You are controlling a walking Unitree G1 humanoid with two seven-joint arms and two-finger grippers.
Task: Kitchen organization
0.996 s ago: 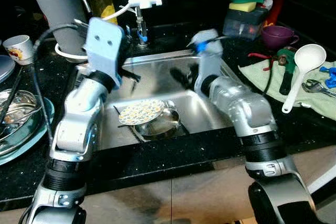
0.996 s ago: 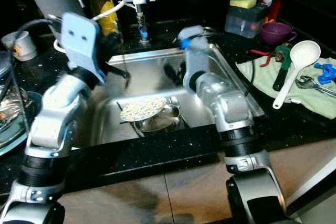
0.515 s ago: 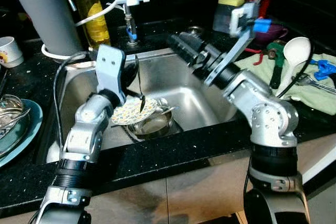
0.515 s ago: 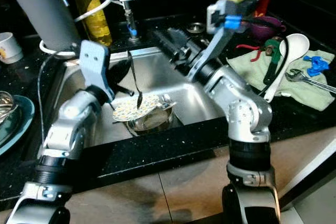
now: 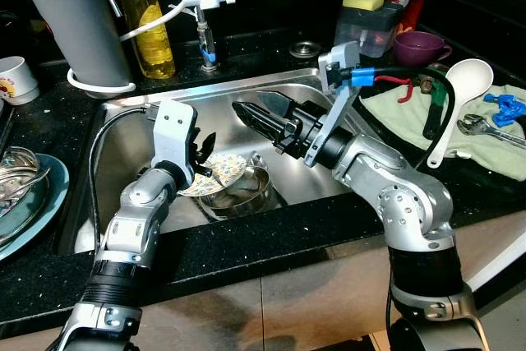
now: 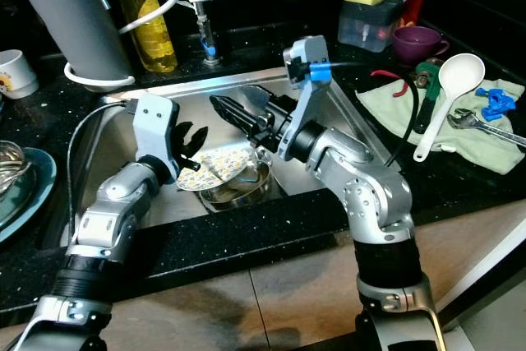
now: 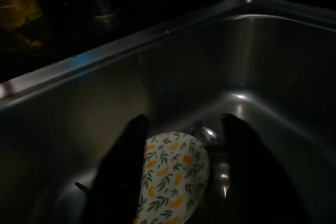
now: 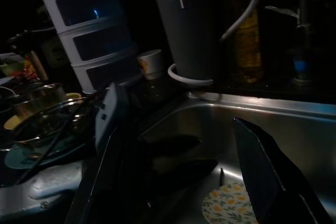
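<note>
Steel sink [image 5: 123,154] set into the dark surface [image 5: 246,244]: inside, a metal bowl [image 5: 238,199] near the front wall, patterned plate [image 5: 215,172] lying tilted across its rim, so likely dumped for washing. My left tool [image 5: 200,162] hangs spread just at the plate's near edge, gripping nothing. My right tool [image 5: 259,117] is spread above the basin, empty, angled toward the plate.

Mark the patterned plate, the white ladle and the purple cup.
patterned plate [image 6: 215,167], right eye view, on its floral face
white ladle [image 5: 474,85], left eye view, on its bowl
purple cup [image 5: 417,47], left eye view, on its outer wall
</note>
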